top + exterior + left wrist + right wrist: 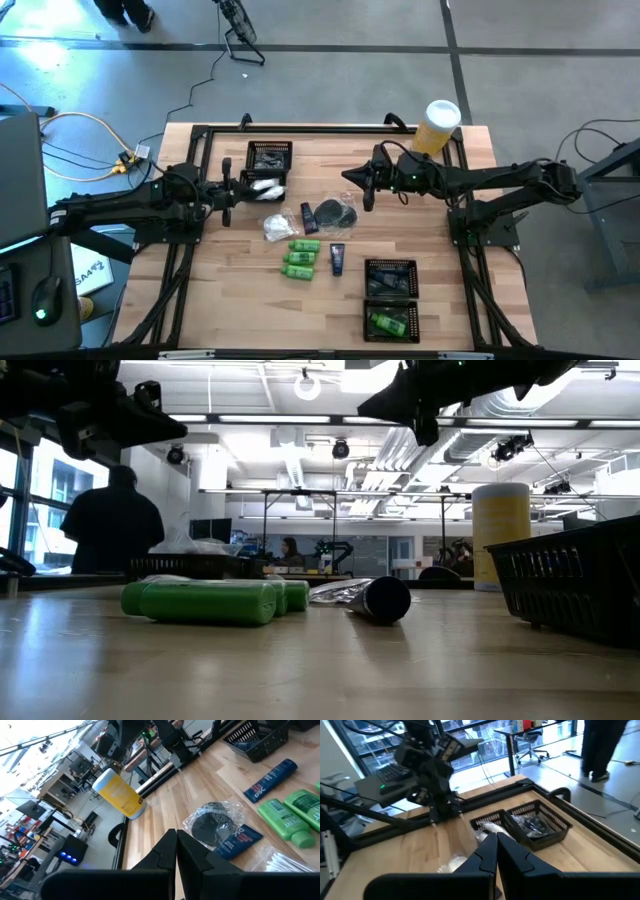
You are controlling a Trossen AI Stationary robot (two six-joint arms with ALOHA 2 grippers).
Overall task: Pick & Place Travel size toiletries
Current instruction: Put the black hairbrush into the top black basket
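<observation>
The toiletries lie on the wooden table between my arms. They are green bottles (300, 258), a blue tube (337, 259), a dark tube (308, 218), a round dark case in a clear packet (335, 213) and white crinkly packets (278, 228). In the left wrist view the case (215, 825) lies next to a blue tube (237, 840), beside the bottles (287, 817). My left gripper (228, 190) hangs shut above the table's left part, next to a white packet (265, 187). My right gripper (365, 185) hangs shut over the middle, just beyond the round case. Neither holds anything.
A black mesh tray (268, 158) with packets stands at the far left. A second tray (390, 298), at the near right, holds a green bottle (388, 322) and dark items. A tall yellow cylinder (440, 125) stands at the far right corner. A person (112, 520) stands beyond the table.
</observation>
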